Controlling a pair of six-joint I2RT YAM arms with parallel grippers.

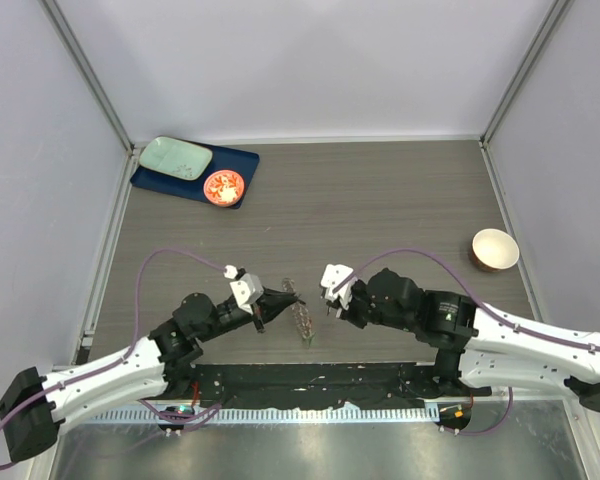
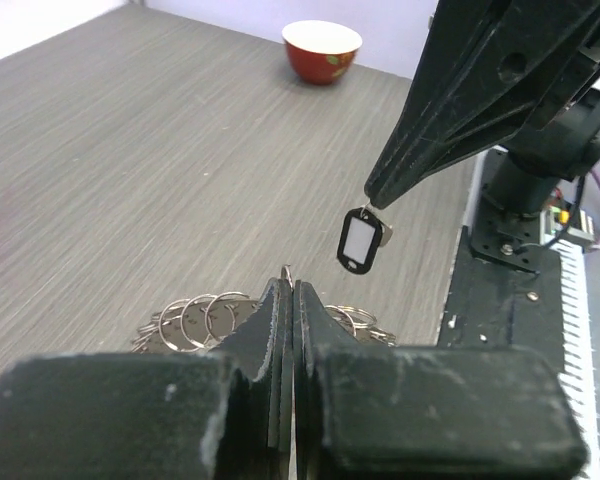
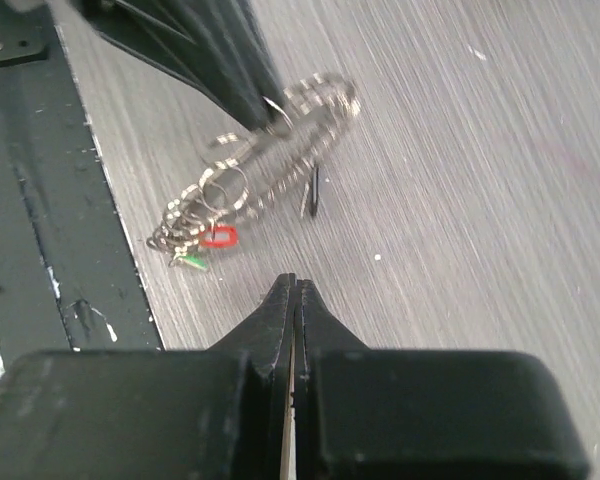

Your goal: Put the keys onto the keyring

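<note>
While the low end of the keyring (image 3: 270, 160) is hanging clear of the table, the two grippers are facing each other tip to tip. The left gripper (image 2: 286, 287) is pinching the keyring by a wire loop between its closed fingertips, tilting it on edge, presumably to present a coil to its partner. The right gripper (image 2: 372, 200), just ahead and slightly higher, is clamping the black key (image 2: 360, 240), which is dangling under its tip, ready for threading. The red key (image 3: 218, 237) and green key (image 3: 192, 262) are already hanging at the ring's low end, nearest the right gripper.
</note>
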